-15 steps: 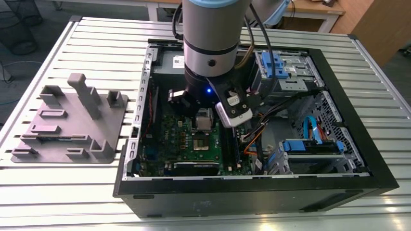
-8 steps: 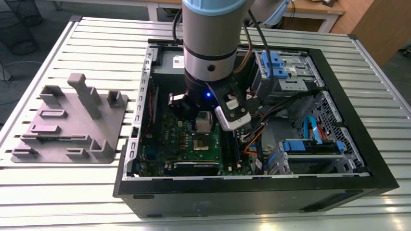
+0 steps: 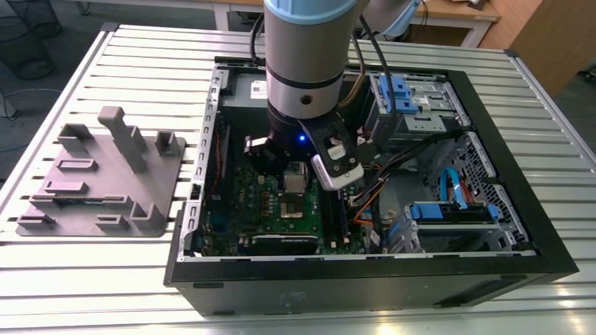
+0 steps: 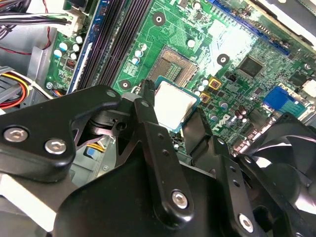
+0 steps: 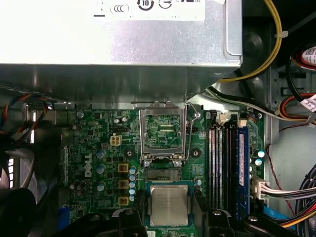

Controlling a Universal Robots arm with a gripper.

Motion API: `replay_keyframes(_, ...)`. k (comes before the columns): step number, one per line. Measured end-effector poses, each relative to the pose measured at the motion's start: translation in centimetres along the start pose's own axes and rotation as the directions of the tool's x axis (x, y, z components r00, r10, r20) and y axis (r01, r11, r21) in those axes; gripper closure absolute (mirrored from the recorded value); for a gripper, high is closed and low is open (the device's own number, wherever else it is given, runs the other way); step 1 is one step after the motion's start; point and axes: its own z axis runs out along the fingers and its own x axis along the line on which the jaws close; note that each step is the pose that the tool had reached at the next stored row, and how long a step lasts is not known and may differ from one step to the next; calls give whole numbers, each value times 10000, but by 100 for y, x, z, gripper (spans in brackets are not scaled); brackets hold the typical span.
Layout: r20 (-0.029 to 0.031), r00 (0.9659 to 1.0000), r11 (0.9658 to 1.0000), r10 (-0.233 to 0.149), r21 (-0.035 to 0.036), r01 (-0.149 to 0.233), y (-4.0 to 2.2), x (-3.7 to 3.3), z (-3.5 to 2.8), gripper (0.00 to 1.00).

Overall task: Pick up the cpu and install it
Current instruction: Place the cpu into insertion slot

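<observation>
My gripper [image 4: 174,112] is shut on the cpu [image 4: 173,104], a flat square chip with a silver-grey top, with one black finger [image 4: 146,101] on each of two opposite edges. The chip hangs a little above the green motherboard [image 4: 256,44], just beside the bare socket [image 4: 178,65]. In the first wrist view the cpu [image 5: 169,204] lies next to the socket [image 5: 163,173], whose hinged metal frame [image 5: 163,129] stands flipped open. In the exterior view the gripper [image 3: 296,180] reaches down into the open computer case [image 3: 373,276] over the board.
A grey fixture tray [image 3: 102,181] with upright blocks sits on the slatted table at the exterior view's left. Inside the case are the power supply [image 5: 118,44], memory slots [image 5: 227,163], loose cables [image 5: 291,108] and blue-latched drive bays [image 3: 410,98].
</observation>
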Motion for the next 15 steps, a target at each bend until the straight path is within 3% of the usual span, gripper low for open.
replay_keyframes(7,1,10000,10000,1,-3,-1,-6,1,16,53)
replay_keyframes(15,1,10000,10000,1,-2,-1,-17,4,125,53)
